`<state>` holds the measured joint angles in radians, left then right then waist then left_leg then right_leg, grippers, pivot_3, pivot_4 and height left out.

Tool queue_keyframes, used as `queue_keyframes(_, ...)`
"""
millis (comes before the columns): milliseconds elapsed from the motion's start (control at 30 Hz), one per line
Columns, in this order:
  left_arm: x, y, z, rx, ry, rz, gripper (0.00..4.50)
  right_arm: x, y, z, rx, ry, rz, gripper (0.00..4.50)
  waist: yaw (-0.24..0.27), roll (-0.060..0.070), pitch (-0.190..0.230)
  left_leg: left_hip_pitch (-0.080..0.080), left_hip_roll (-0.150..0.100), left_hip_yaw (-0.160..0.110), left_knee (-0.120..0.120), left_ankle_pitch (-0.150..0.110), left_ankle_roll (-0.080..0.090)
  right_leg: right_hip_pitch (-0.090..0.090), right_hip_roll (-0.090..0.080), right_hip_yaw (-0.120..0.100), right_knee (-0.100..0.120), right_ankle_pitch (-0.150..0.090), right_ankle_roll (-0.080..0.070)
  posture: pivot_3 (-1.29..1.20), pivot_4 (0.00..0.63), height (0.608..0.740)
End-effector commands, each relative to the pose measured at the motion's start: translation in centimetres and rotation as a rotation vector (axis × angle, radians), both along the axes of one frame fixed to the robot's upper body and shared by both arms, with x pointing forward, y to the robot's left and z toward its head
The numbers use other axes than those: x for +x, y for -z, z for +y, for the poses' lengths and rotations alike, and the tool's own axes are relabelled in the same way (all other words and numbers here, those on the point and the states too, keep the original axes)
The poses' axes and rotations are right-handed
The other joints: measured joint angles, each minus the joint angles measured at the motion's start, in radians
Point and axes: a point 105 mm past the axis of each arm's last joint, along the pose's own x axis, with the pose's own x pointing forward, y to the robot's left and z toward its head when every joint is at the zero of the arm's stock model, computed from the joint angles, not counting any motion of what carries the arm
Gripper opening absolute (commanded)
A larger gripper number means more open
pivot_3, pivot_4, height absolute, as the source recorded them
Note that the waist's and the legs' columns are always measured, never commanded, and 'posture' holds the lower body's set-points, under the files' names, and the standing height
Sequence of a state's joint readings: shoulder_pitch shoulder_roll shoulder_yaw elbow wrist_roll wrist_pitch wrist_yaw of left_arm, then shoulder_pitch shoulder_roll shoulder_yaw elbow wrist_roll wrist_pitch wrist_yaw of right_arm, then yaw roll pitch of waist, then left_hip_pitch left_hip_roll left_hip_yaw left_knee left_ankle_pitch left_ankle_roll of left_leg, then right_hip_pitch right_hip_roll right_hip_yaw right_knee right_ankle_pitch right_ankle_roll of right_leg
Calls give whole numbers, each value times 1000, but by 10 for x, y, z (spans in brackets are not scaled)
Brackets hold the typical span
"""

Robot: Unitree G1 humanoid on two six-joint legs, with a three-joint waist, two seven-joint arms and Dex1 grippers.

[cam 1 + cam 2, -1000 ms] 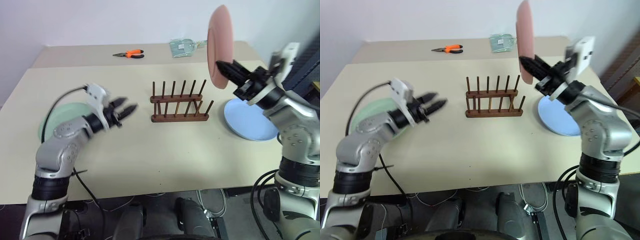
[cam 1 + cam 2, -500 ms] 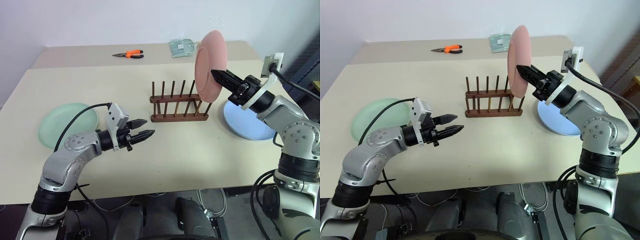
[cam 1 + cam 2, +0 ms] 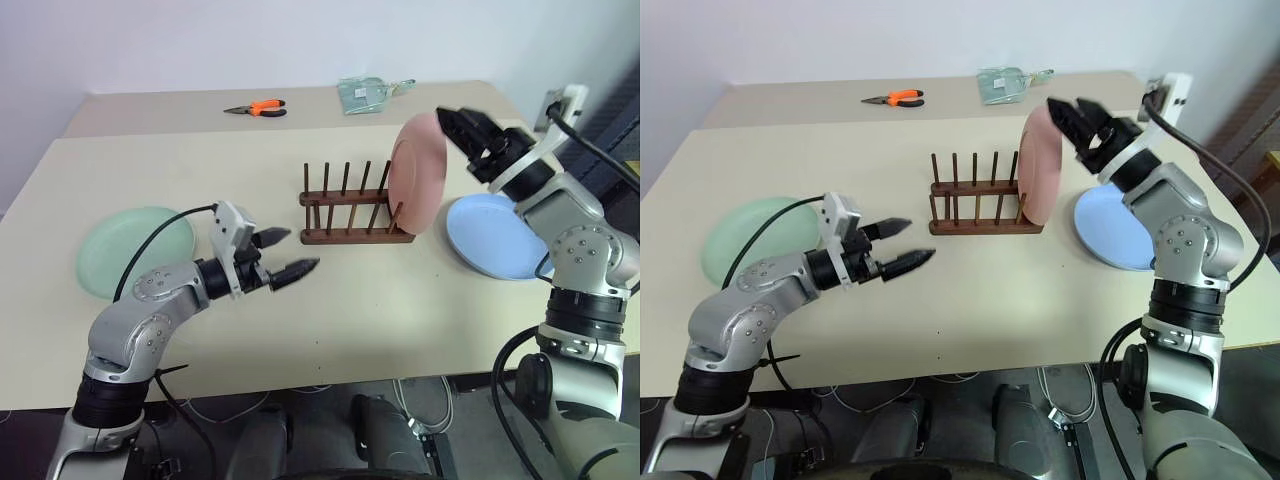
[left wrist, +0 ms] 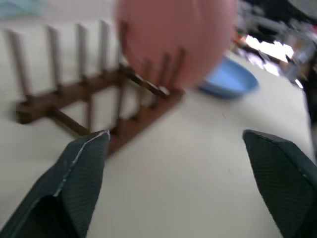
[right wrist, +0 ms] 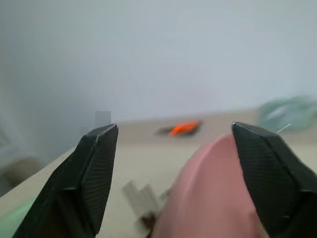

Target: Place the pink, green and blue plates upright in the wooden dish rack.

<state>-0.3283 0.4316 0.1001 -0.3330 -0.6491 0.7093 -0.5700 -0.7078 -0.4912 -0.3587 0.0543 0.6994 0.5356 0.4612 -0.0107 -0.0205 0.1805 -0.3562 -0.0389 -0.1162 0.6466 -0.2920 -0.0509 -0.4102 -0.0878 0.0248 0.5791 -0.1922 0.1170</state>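
Pink plate (image 3: 416, 172) stands upright in the rack's (image 3: 358, 212) right end; right gripper (image 3: 470, 128) hovers above it, fingers apart. Left gripper (image 3: 286, 254) gapes wide over the table (image 3: 330, 320).

my left gripper (image 3: 284, 253) hangs low over the worktop (image 3: 330, 300), forearm reaching in from the left and pointing level toward the right, jaws spread wide with nothing between them. my right gripper (image 3: 472, 128) is raised on a bent arm, angled up and to the left, jaws parted wide and holding nothing.
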Motion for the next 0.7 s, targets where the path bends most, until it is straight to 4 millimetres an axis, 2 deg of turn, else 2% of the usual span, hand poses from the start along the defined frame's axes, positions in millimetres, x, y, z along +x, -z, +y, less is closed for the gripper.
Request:
queue_keyframes(33,39,-33,62,-128,-432,-85,4500,-10,-34,-16,-137,173,-199,3446,-1,0,0,0,0,0,0,0,0,0,0,0,0,0,0,0,150,740)
queue_keyframes(100,57,-32,110,-199,-745,-23,4500,-18,-45,-7,-255,164,-284,3446,-2,0,0,0,0,0,0,0,0,0,0,0,0,0,1,0,150,740)
queue_keyframes(133,60,-29,143,-217,-955,8,4500,-26,-48,10,-335,96,-323,3713,-3,0,0,0,0,0,0,0,0,0,0,0,0,1,1,0,150,740)
queue_keyframes(167,55,-24,178,-234,-1174,39,4500,-34,-45,31,-424,-1,-347,4000,-9,0,0,1,0,0,0,0,0,0,0,0,0,1,2,0,150,740)
queue_keyframes(200,49,-20,200,-245,-1318,61,4500,-41,-42,44,-481,-68,-358,4250,-15,1,0,1,0,0,-1,0,0,-1,0,0,0,1,3,0,150,740)
queue_keyframes(233,42,-19,214,-237,-1418,69,4500,-45,-37,54,-528,-118,-361,4453,-26,0,0,2,1,1,-1,0,0,-1,0,0,0,1,3,0,150,740)
queue_keyframes(267,37,-18,222,-219,-1486,72,4500,-48,-32,62,-569,-153,-362,4453,-29,0,0,2,1,0,-2,0,0,-1,1,0,1,1,3,0,150,740)
queue_keyframes(333,17,-17,245,-178,-1661,93,4500,-62,-4,99,-696,-324,-335,4453,-24,-3,-1,1,1,0,-2,0,0,-1,1,0,0,1,3,0,150,740)
queue_keyframes(400,-2,-4,255,-199,-1761,180,4500,-82,25,132,-759,-498,-308,4453,-21,-5,-2,0,1,-1,-1,0,0,-1,1,0,0,1,3,0,150,740)
queue_keyframes(433,-7,3,255,-193,-1771,212,4500,-86,32,140,-753,-535,-301,4453,-19,-6,-2,0,1,-1,-1,0,-1,-1,0,0,0,1,3,0,150,740)
queue_keyframes(600,-23,46,241,-274,-1743,431,4500,-94,49,155,-710,-603,-267,4453,15,-7,-2,-1,-2,-1,2,1,-2,0,-2,0,0,2,3,0,150,740)
queue_keyframes(700,-32,69,233,-351,-1726,545,4500,-94,58,157,-708,-616,-249,4453,23,-9,-3,0,-2,-1,2,1,-2,0,-1,-1,0,2,3,0,150,740)
